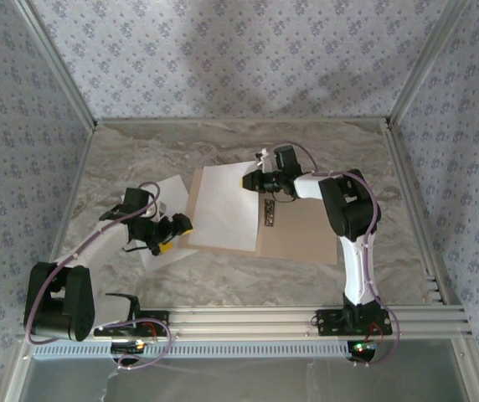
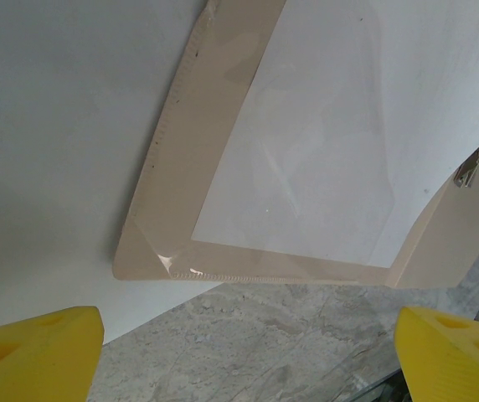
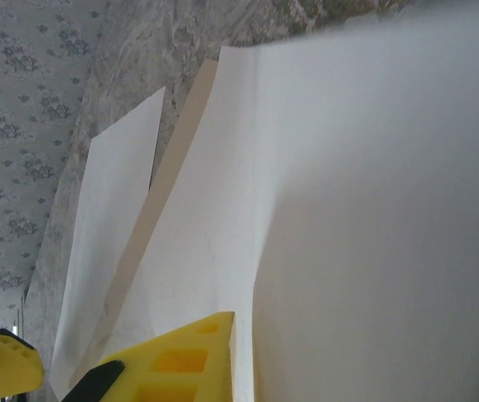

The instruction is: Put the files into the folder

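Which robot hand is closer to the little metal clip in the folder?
Right. The right gripper is just beyond the clip, at a corner of the paper. The left gripper is far off, past the left edge of the folder.

The grey marbled table (image 1: 223, 146) carries an open tan folder (image 1: 302, 234). A white sheet (image 1: 171, 194) lies at its left, touching it.

One sheet (image 1: 224, 208) lies on the folder (image 1: 302, 234) (another sheet (image 1: 157, 219) to its left).
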Controlling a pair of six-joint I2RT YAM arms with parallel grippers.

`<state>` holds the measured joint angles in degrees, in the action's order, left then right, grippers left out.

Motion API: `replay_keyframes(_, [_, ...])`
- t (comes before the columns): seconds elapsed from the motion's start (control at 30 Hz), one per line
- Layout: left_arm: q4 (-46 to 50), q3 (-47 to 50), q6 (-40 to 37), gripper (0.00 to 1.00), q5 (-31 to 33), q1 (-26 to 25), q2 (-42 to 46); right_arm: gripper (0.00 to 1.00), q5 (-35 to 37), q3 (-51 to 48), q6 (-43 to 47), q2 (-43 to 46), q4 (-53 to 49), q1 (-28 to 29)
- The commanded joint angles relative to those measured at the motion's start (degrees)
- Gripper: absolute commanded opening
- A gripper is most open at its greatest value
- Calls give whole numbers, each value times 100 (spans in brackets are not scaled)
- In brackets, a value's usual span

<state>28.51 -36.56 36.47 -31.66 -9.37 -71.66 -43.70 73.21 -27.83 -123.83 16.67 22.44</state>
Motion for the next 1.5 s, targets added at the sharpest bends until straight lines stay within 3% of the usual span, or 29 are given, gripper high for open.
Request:
replay_keyframes(0.0, [93,-62,-92,90,-17,40,86,14,-15,52,-137,-88,191,99])
replay_keyframes(0.5, [84,-42,-66,90,-42,36,127,5,122,-14,-371,-150,503,237])
replay_keyframes(0.9, [84,-54,-58,90,-49,40,117,2,139,-389,-477,234,678,-139])
replay_keyframes(1.47, [79,-60,-70,90,-52,40,110,1,219,-815,-778,210,1233,230])
